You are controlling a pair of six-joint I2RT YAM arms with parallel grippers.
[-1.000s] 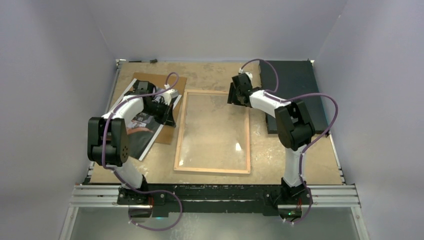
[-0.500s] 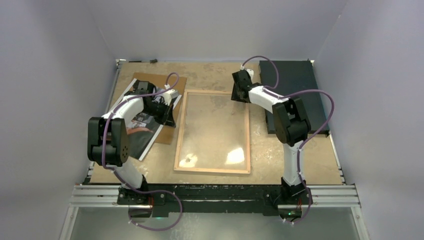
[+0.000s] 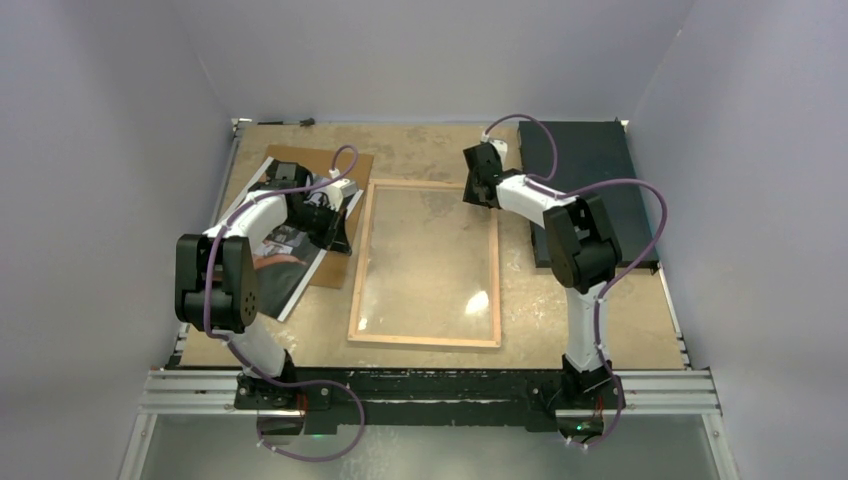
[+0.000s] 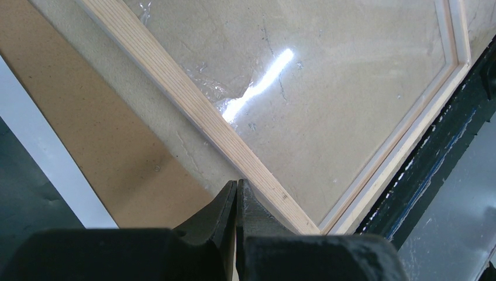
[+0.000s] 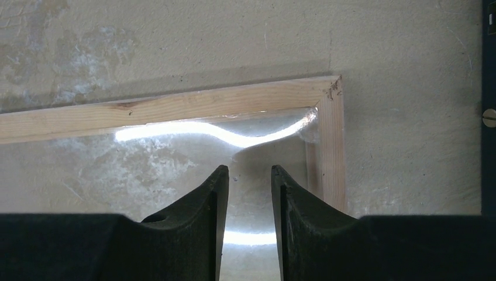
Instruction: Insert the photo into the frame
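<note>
Right fingers (image 5: 217, 190) have edged out over the far right corner of the frame (image 3: 361, 262) and narrowed, leaving a gap with nothing in it; whether their tips touch the clear pane (image 5: 146, 167) is hard to tell. Left fingers (image 4: 236, 193), pressed shut and empty, hang just beside the frame's left rail, while the photo (image 3: 287, 265) lies on the backing board (image 4: 105, 140) at the left of the desk (image 3: 420, 150). Pressing down at that corner could skid the frame or mark the pane
</note>
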